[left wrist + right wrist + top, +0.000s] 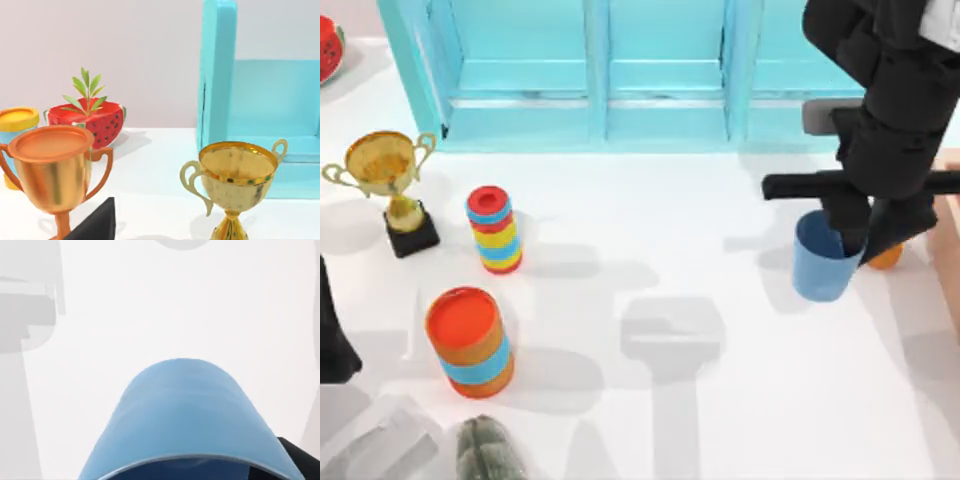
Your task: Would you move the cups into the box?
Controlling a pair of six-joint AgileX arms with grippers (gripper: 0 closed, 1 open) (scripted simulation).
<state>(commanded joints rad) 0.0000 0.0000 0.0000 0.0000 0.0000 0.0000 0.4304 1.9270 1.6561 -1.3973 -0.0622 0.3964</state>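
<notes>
Currently, status by item:

Right gripper (868, 245): positioned at the right side of the table, over the rim of the blue cup. One finger reaches down inside the cup; the other sits outside the wall on the right. The fingers pinch the cup wall between them.

Blue cup (823, 258): at the right side of the white table (700, 250), tilted, mouth facing up and toward the gripper. In the right wrist view the cup (187, 415) appears close to the camera, pale blue outer wall and darker blue interior. Whether its base touches the table cannot be told.

Box (950, 235): pale tan rim at the right edge of the top view, just beside the right gripper. The blue cup is outside it.

Orange object (886, 258): rounded where it shows, partly hidden behind the right gripper, between the cup and the box.

Left arm (334, 335): parked at the left edge of the table; finger state cannot be told.

Gold trophy (388, 180): upright on a black base, left rear of the table; also in the left wrist view (237, 182), beside a copper trophy (52, 170).

Striped cylinders: slim one (494, 230) near the trophy, wider one (470, 342) in front of it, both upright.

Turquoise cabinet (620, 70): along the rear edge of the table.
</notes>
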